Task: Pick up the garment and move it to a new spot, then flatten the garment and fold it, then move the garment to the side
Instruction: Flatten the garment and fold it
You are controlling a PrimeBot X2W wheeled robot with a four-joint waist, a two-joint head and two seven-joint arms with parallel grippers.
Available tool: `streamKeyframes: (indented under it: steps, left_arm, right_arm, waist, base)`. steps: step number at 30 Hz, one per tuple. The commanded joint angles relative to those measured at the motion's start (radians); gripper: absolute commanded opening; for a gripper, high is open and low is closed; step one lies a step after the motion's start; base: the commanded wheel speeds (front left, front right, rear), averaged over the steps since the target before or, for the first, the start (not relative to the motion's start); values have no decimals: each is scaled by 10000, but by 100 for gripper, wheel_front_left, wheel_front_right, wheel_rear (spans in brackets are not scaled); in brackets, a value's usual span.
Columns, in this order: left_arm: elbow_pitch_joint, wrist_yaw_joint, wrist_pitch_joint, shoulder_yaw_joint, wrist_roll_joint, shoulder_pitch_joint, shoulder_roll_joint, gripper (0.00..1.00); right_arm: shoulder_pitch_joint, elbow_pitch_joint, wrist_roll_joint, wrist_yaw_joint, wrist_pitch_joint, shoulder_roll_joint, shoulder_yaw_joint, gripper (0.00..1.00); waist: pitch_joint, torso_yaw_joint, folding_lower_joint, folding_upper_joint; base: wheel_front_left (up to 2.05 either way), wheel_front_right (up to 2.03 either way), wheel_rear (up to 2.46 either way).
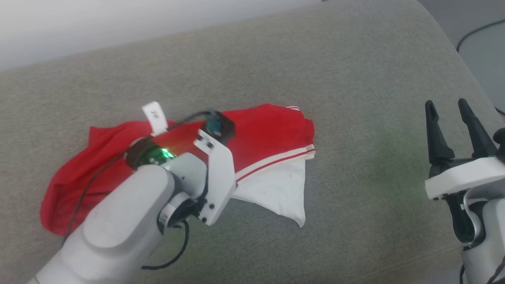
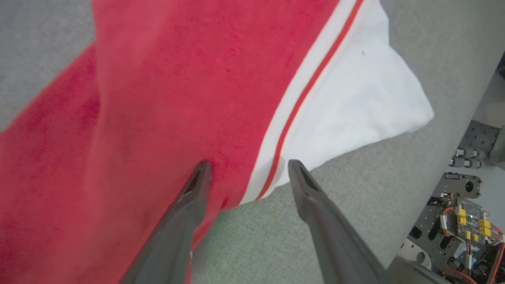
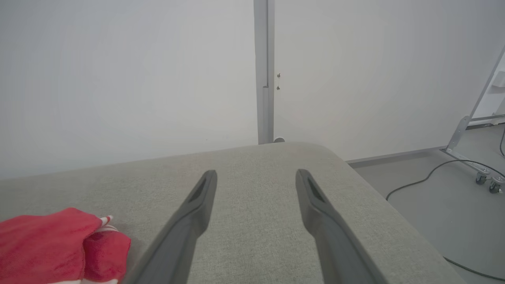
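Left wrist view: left gripper (image 2: 248, 165) spread wide, gripping nothing, over the shirt (image 2: 177, 79) hem. Right gripper (image 1: 446, 103), at three o'clock of it, wide open, empty.

Open grey woven upholstery (image 1: 367, 165) separates the rumpled red-and-white jersey shirt (image 1: 272, 134) from the right gripper (image 1: 446, 102), while the pale plastic left forearm (image 1: 118, 221) overhangs the shirt's near edge.

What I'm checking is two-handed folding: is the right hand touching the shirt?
Apart. The head view shows bare cushion between the open right hand and the shirt.
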Motion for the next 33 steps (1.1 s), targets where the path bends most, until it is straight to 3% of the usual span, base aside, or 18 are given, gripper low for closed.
streamKeyframes:
  steps: [1,14,16,23,29,33]
  left_arm:
    - [89,-94,37,-106,41,-34,0,100]
    - [1566,-821,-713,-1148,474,374,-412,100]
    - [1793,-997,-891,-1354,534,405,-476,0]
    - [2134,-1002,-1317,-989,183,192,-585,0]
    - [1566,-611,-1402,-241,-317,-117,-353,0]
    - [987,-193,-1346,309,-479,-221,133,0]
  right_arm:
    - [-144,61,101,-7,-96,30,7,100]
    - [-459,644,257,-7,-434,-28,282,100]
    - [-457,675,256,-7,-453,-33,301,100]
    - [-296,795,287,-7,-503,-127,252,100]
    - [-72,731,198,-7,-411,-158,83,100]
    - [61,631,120,-7,-312,-143,-16,100]
  waist:
    - [116,-129,0,-1]
    - [396,-463,0,-1]
    - [381,-459,0,-1]
    - [193,-283,0,-1]
    - [-44,-47,0,-1]
    - [-148,88,0,-1]
  base:
    - [0,0,0]
    - [0,0,0]
    - [0,0,0]
    - [0,0,0]
    - [0,0,0]
    - [0,0,0]
